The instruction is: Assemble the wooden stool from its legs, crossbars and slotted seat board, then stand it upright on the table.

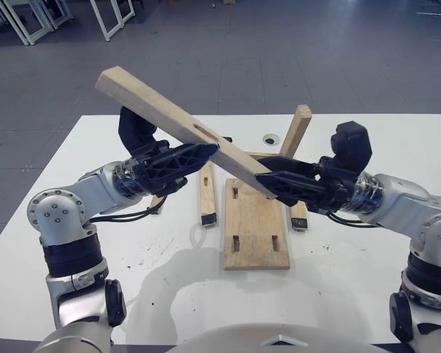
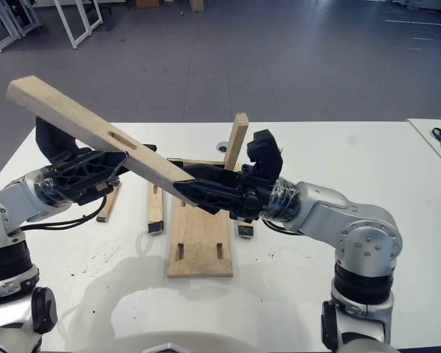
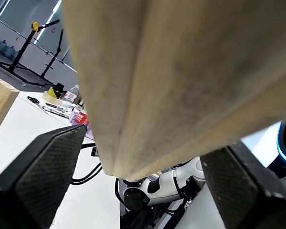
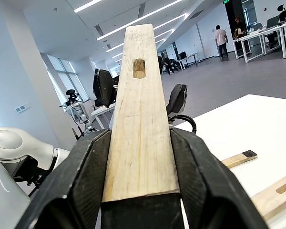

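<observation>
- Left tool [image 1: 204, 153]: closed on the leg [image 1: 151, 101] near its middle, just beside the mortise [image 1: 203, 130].
- Right tool [image 1: 268, 182]: closed on the same leg's lower end, with a finger on each side of the wood.
- Leg: held clear of the tabletop [image 1: 353, 250] and slanted. Its high end points to the robot's left and its low end is above the far part of the seat board [image 1: 255, 224].
- Step, as judged: seat the leg's end in a board slot.
  - The right tool covers the end that must enter, so the left tool should carry the weight while the right regrips higher.
  - Bring the leg upright over the slot, then press straight down.
  - A tilted entry would likely jam or push the loose board aside.
- Count, board: one, lying flat on the tabletop.
- Count, slots [image 1: 235, 241]: three are seen. The fourth corner is hidden behind the right tool.
- Count, wood lengths:
  - The leg held in the tools.
  - A tilted stick [image 1: 297, 129] standing behind the board.
  - A left stick [image 1: 206, 195] with a dark end, lying beside the board.
  - A right stick [image 1: 299, 218] with a dark end, at the board's other edge. I cannot tell whether it is separate from the tilted one.
  - A far stick [image 1: 159, 201] partly under the left arm.
  - Total: four or five. Legs and crossbars cannot be told apart here.
</observation>
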Controlling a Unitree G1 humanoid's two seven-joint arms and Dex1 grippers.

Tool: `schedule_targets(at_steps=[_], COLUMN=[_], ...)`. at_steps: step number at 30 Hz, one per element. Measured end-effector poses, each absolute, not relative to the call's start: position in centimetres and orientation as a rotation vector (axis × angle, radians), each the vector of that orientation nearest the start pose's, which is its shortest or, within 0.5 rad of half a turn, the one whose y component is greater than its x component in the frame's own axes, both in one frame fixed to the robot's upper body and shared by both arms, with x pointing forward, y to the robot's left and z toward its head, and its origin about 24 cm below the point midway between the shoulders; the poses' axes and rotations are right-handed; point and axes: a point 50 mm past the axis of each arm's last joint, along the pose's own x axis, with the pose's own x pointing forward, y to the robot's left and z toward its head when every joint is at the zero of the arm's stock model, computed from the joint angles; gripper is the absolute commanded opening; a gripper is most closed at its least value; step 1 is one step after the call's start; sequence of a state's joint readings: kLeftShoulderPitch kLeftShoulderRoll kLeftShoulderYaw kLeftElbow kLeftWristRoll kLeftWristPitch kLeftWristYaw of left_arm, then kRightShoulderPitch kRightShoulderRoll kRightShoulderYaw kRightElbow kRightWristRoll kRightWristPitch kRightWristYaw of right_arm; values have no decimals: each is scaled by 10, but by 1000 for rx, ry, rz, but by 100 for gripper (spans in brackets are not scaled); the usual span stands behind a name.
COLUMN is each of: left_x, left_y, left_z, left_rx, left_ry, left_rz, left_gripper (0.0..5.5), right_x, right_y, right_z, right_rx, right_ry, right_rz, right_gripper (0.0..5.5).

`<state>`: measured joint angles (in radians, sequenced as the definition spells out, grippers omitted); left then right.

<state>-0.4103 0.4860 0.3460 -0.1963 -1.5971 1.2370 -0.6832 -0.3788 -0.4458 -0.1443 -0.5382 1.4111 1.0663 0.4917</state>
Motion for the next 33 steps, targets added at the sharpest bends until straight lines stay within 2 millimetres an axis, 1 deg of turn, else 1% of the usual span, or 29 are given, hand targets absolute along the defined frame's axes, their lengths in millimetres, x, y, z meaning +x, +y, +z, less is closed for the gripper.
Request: schedule_targets(at_steps=[4,9,14,15,18,19,20,22,23,25,26,28,30,31,33], left_x=[233,232,233,233,233,232,231,230,230,229,229,230,233,235,237], left_y=[168,172,172,172,173,173,174,181,185,192,198,203,208,209,210], left_z=[203,205,202,202,200,199,200,201,201,200,199,200,200,201,201], left_rx=[-868,-898,-910,-912,-920,-923,-923,-910,-906,-904,-901,-896,-884,-869,-851], left_ry=[150,134,127,125,121,120,113,99,90,65,49,13,-13,-29,-38], left_rz=[-1522,-1499,-1461,-1458,-1446,-1444,-1457,-1438,-1419,-1380,-1344,-1288,-1223,-1189,-1155], left_gripper=[323,252,242,241,227,224,207,206,206,206,206,206,206,206,206], right_x=[213,213,215,215,216,217,221,225,225,219,213,203,192,188,184], right_y=[-112,-110,-110,-110,-111,-115,-123,-144,-149,-153,-153,-153,-152,-150,-148], right_z=[202,202,200,200,201,203,205,215,215,203,184,147,118,107,94], right_rx=[484,485,482,482,522,529,532,551,556,543,484,323,144,46,-86], right_ry=[132,122,133,134,141,135,131,78,71,113,197,374,502,547,576], right_rz=[1436,1450,1438,1435,1420,1401,1356,1245,1200,1122,1041,906,822,803,791], right_gripper=[199,199,199,235,305,316,344,383,385,386,386,386,386,386,386])
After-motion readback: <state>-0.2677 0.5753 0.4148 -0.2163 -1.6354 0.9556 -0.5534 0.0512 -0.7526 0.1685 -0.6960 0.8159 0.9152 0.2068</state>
